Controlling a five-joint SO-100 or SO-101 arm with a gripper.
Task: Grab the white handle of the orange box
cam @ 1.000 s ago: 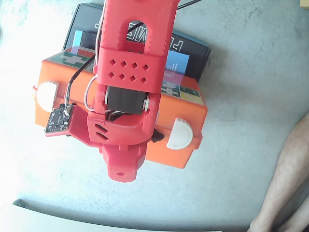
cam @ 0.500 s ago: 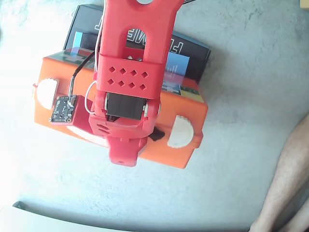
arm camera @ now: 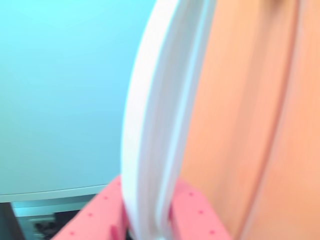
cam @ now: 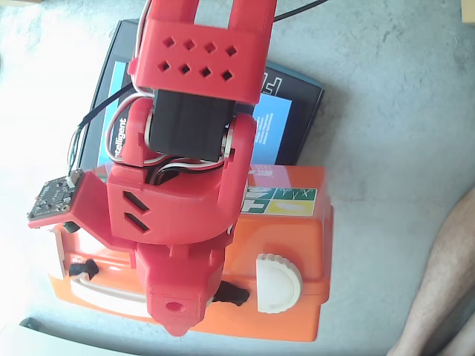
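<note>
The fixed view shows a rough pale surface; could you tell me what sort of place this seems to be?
Probably a home floor or patio, not a lab: a mottled concrete-like floor, someone's bare leg at the right edge, and bright daylight on the orange box.

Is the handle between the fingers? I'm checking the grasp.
Yes: in the wrist view the white handle runs down between the two red fingers, with the orange box right beside it.
</note>
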